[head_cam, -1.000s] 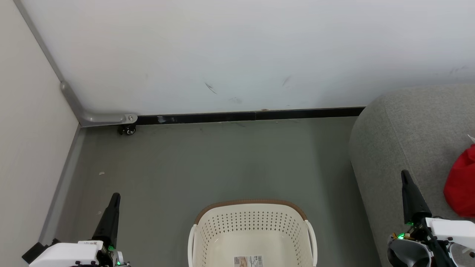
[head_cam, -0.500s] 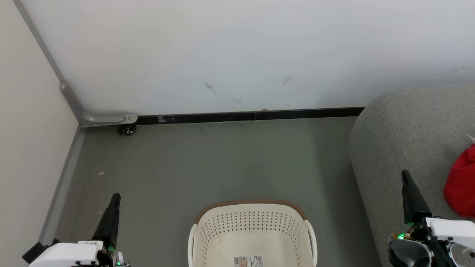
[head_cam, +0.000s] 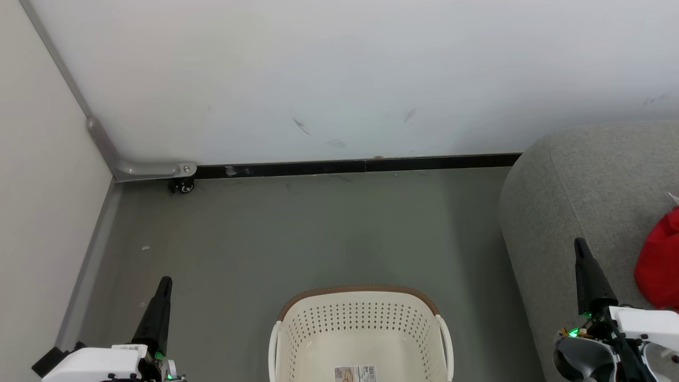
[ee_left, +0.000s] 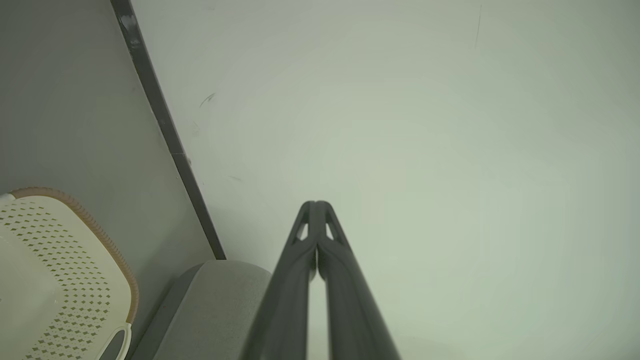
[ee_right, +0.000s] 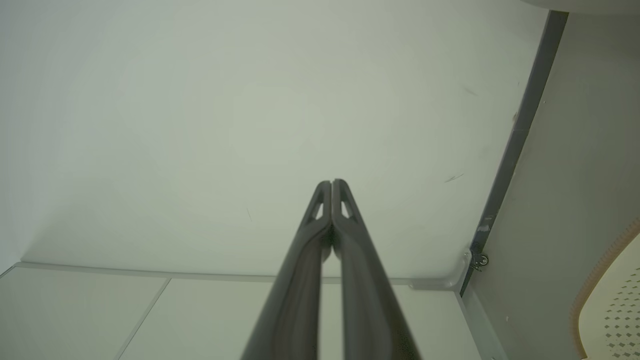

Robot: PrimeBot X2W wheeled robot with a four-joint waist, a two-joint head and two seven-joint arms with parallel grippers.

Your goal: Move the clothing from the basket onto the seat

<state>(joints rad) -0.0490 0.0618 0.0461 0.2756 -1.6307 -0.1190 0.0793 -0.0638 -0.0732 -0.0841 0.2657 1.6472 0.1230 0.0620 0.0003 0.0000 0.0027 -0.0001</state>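
One basket stands on the grey floor at the bottom middle of the head view. It is cream with a brown rim, and the part of its bottom that shows is bare plastic with one barcode sticker. One grey sofa rises just to the right of it. The red clothing lies on the sofa at the right edge as one heap. The frame cuts it, so it cannot be told if it is one garment or two.

There are two grippers. The left gripper hangs over the floor, left of the basket and apart from it. The right gripper is over the sofa's rounded edge, near the red heap but not touching it. On both, the jaws are pressed together and hold nothing.

Behind is one white wall with a black skirting strip. In the left corner is a metal bracket with one small caster wheel.

Both wrist views show the two fingertips meeting. The left wrist view gives the basket's perforated side and the sofa end beside the fingers. The right wrist view gives the caster wheel and a piece of the basket rim.
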